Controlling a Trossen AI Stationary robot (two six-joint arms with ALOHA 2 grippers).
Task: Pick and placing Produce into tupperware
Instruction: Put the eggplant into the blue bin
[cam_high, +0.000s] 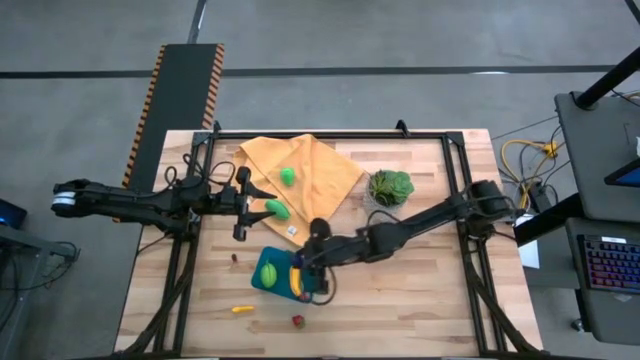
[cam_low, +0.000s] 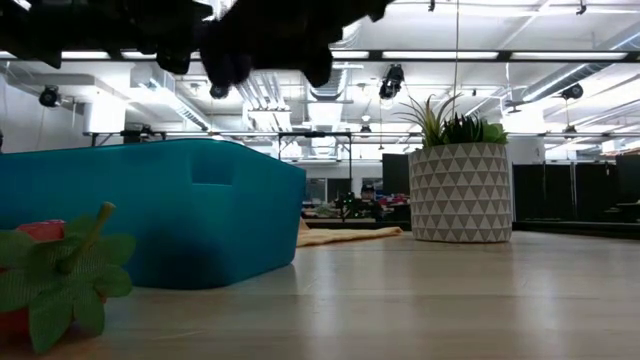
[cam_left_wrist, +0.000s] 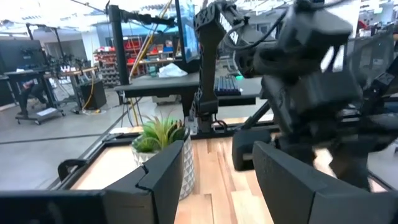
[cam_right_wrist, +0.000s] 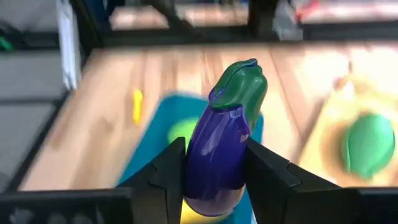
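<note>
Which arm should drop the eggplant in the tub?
Right. Its gripper already holds the eggplant above the tub; the left gripper, jaws open, hangs over the cloth.

A wooden table (cam_high: 420, 290) holds a crumpled orange-yellow cloth (cam_high: 325, 170) near its far edge and, just beside the cloth, a leafy green plant (cam_low: 452, 125) in a grey triangle-patterned pot (cam_low: 462, 192), with a keyboard (cam_high: 607, 268) on a side desk.

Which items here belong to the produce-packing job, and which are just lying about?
Job: teal tupperware; eggplant held in the right gripper; green produce pieces on the cloth; yellow piece; red piece.
Lying about: orange cloth; potted plant.
</note>
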